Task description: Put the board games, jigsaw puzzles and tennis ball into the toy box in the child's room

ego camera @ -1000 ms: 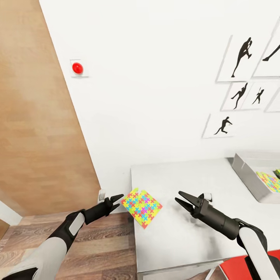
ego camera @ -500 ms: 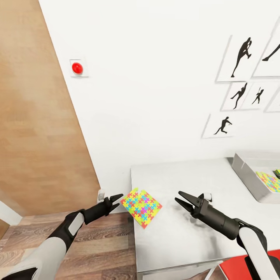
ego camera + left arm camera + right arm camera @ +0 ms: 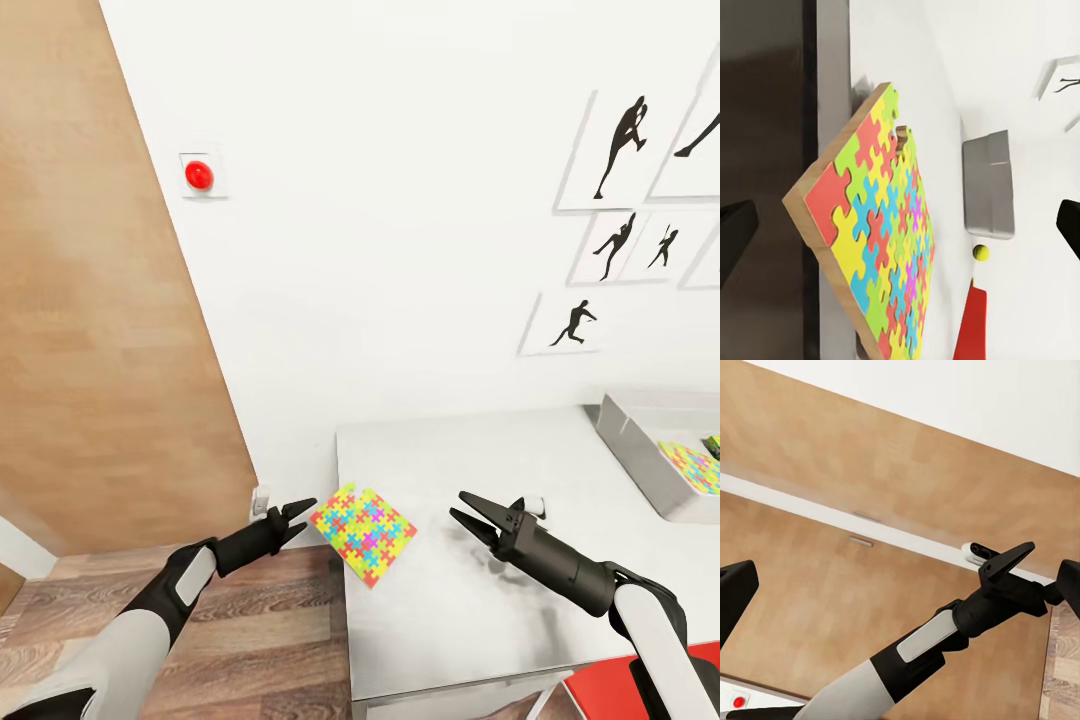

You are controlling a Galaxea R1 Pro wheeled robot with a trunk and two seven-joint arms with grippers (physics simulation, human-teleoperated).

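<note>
A multicoloured jigsaw puzzle [image 3: 363, 533] lies at the left end of the pale table [image 3: 470, 610], one corner sticking out past the table's edge. My left gripper [image 3: 299, 515] is open beside that corner, apart from it; in the left wrist view the puzzle [image 3: 881, 247] lies between the fingers. My right gripper [image 3: 468, 514] hangs open over the table, right of the puzzle. The grey toy box [image 3: 634, 447] stands at the far right with a second jigsaw puzzle [image 3: 690, 466] inside. The left wrist view shows the toy box [image 3: 988, 184] and the tennis ball [image 3: 980, 252] on the table beyond.
A wooden door [image 3: 90, 300] fills the left, with a red button [image 3: 198, 176] on the white wall beside it. Black silhouette pictures [image 3: 620, 150] hang above the table. A red seat [image 3: 605, 692] sits by my right arm. Wood-plank floor [image 3: 260, 630] lies left of the table.
</note>
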